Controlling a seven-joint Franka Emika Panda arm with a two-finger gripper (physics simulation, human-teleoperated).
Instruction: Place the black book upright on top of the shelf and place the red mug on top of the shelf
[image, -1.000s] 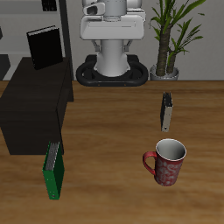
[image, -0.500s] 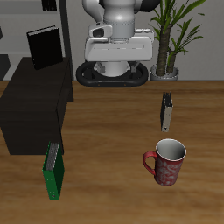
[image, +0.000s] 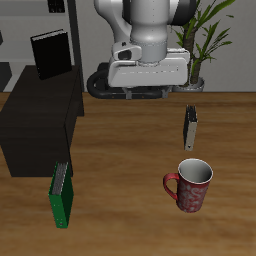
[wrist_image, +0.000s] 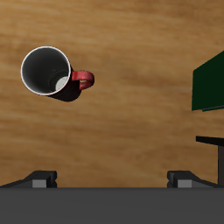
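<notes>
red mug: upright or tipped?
Upright. The red mug stands on its base on the table, rim up; the wrist view looks straight down into its opening.

The arm (image: 150, 20) is built of rounded white and grey segments. A boxy pale grey hand (image: 148, 95) is seen, mounted above a black ring-shaped base (image: 105, 84).

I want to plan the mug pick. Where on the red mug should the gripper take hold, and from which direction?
My suggestion: grip the red mug by its rim wall, coming straight down from above. It stands upright with its mouth open upward, as the wrist view shows. Put one finger inside and one outside, on the side away from the handle, so the loop does not obstruct the gripper.
</notes>
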